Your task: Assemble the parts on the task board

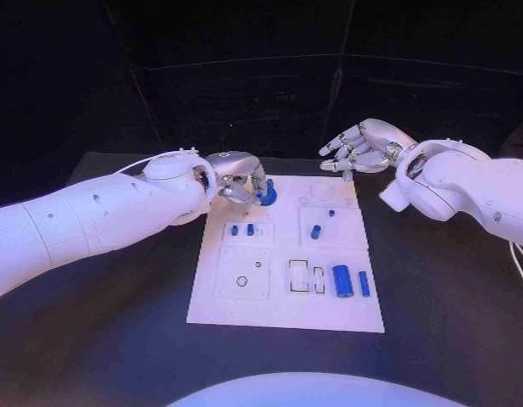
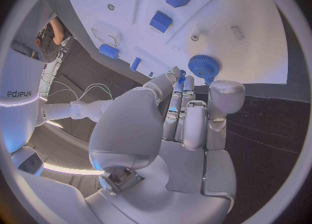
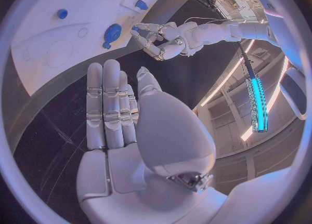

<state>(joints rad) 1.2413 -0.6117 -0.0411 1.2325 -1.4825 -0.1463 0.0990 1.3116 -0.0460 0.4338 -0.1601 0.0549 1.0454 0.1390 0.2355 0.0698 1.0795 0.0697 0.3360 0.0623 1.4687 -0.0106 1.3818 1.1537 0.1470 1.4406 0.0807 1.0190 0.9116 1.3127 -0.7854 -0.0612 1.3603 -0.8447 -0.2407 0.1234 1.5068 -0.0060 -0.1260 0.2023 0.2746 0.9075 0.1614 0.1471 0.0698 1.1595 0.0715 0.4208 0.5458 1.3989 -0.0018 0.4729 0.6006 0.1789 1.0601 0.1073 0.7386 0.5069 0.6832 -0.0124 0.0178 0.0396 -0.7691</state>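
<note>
Nearest the robot, on the near right part of the white task board (image 1: 230,309), a blue cylinder (image 1: 343,281) and a slimmer blue bar (image 1: 364,283) lie side by side, with smaller blue pieces (image 1: 319,230) standing farther up the board. At the board's far left corner the left hand (image 1: 239,180) curls over a round blue gear (image 2: 204,66); its fingertips (image 2: 184,80) are right beside the gear, and they seem to grip a small blue piece. Beyond the board's far right corner the right hand (image 1: 361,144) hovers over the black table (image 1: 457,305), fingers straight and loosely apart, holding nothing.
</note>
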